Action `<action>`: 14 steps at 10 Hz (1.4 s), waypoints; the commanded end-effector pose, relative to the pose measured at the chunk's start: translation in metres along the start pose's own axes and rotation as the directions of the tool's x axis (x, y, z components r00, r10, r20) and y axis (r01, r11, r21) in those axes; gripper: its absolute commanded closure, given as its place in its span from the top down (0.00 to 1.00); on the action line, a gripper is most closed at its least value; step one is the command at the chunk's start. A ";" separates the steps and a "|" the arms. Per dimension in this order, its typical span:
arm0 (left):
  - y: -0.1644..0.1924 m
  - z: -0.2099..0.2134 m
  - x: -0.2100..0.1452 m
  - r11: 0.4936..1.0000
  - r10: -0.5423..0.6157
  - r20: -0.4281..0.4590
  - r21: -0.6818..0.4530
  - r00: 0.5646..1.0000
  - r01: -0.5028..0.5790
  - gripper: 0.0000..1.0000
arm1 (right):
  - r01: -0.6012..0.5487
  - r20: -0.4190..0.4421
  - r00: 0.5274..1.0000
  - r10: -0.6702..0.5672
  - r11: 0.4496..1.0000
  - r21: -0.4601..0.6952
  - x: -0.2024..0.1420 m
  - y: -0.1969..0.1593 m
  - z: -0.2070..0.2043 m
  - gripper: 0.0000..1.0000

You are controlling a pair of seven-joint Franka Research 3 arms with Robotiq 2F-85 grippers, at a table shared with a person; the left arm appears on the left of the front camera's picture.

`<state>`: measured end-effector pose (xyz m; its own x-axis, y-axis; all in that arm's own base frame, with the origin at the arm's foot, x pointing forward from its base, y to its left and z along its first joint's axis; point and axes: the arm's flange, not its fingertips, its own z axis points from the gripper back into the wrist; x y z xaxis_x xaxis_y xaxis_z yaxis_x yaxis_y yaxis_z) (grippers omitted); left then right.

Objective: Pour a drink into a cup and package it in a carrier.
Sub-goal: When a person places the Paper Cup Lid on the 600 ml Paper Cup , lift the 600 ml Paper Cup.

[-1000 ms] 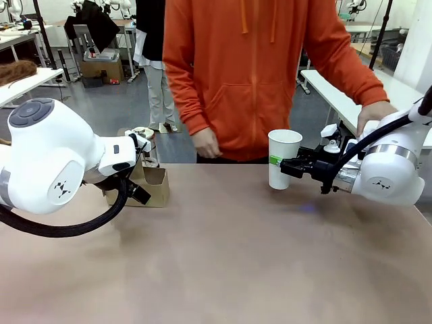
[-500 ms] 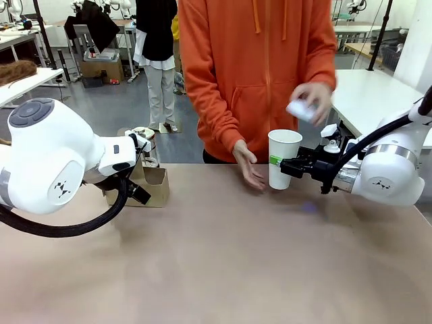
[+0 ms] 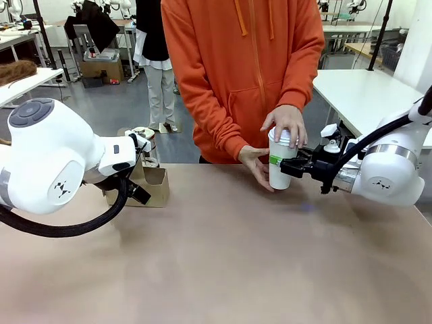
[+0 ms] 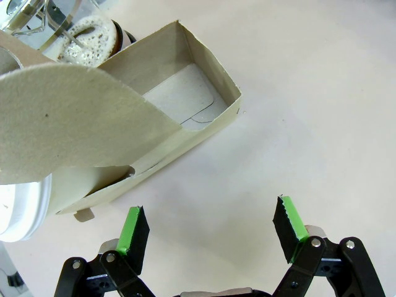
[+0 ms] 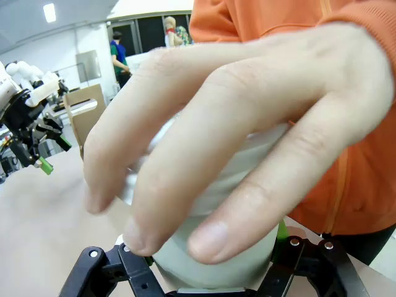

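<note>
Right tool (image 3: 285,164) clamped on the cup (image 3: 279,177), which stands upright on the desk (image 3: 223,256) near its far edge, right of centre, in front of the person (image 3: 250,61). One hand (image 3: 287,125) covers the cup's top; the other hand (image 3: 254,164) touches the side away from the tool. Left tool (image 4: 210,224) has its jaws spread wide, just beside the carrier (image 4: 185,108), which sits on the desk at far left, well apart from the cup.

cup (image 3: 282,182): mouth and inside under hand (image 3: 287,125) | carrier (image 3: 155,185): partly behind left arm (image 3: 54,158)
</note>
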<state>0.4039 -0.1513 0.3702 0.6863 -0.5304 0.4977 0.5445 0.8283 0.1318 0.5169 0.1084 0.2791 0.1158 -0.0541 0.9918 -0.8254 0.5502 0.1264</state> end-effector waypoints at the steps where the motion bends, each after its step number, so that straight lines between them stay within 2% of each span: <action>1: 0.000 0.000 0.000 1.000 0.000 0.001 -0.001 1.000 0.000 1.00 | -0.005 0.009 1.000 0.005 1.000 0.003 0.004 0.001 -0.002 0.80; 14: 0.000 0.000 0.000 1.000 0.000 0.001 -0.001 1.000 0.000 1.00 | -0.005 0.009 1.000 0.005 1.000 0.003 0.004 0.001 -0.002 0.80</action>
<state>0.4039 -0.1513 0.3702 0.6863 -0.5304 0.4977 0.5445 0.8283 0.1318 0.5165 0.1084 0.2775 0.1190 -0.0532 0.9915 -0.8254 0.5497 0.1285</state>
